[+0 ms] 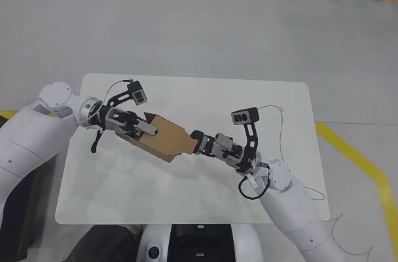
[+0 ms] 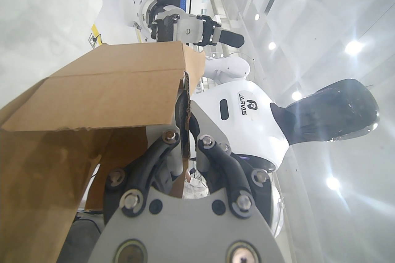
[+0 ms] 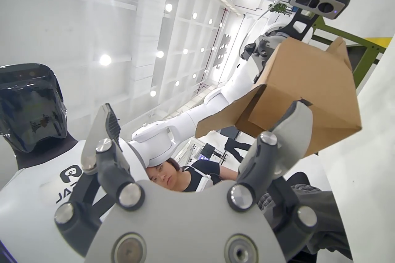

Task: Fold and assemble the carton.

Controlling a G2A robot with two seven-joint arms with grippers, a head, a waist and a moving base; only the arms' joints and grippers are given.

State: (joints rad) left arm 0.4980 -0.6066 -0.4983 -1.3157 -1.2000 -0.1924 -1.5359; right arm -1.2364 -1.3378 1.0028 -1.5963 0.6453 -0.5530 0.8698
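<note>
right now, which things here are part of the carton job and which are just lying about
In the job: carton; left tool shut on its edge; right tool open by its other end.
Just about: white table; yellow floor line.

Box [image 2: 92, 85] runs off the edge in left wrist view; its flap hides part of left gripper [image 2: 186, 113] tips. From top, too small to tell if right gripper [image 1: 191, 143] touches box.
</note>
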